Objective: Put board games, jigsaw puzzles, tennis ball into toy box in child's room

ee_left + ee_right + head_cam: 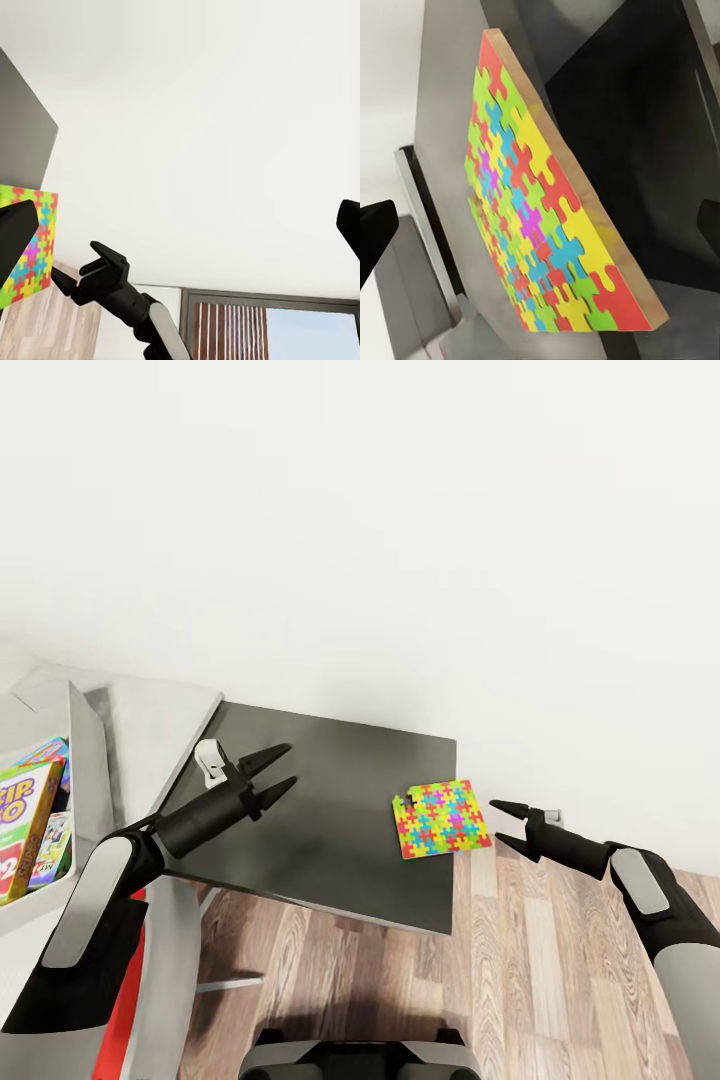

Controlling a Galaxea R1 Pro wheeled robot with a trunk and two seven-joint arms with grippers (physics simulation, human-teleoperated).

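A multicoloured jigsaw puzzle [442, 818] lies flat at the right edge of the dark table [330, 830], overhanging it slightly. The puzzle [536, 210] looms large in the right wrist view, and the puzzle [30, 244] also shows in the left wrist view. My right gripper [506, 824] is open, just right of the puzzle at table height, fingers pointing at it. Over the table's left part hovers my left gripper [268, 772], open and holding nothing. The toy box [85, 760] stands at the far left with board games [25, 830] inside.
A white wall rises behind the table. Wooden floor [520, 980] spreads to the right and in front. A small white part of my left gripper shows over the table's left edge. The right gripper [94, 271] appears in the left wrist view, with a window [300, 330] beyond.
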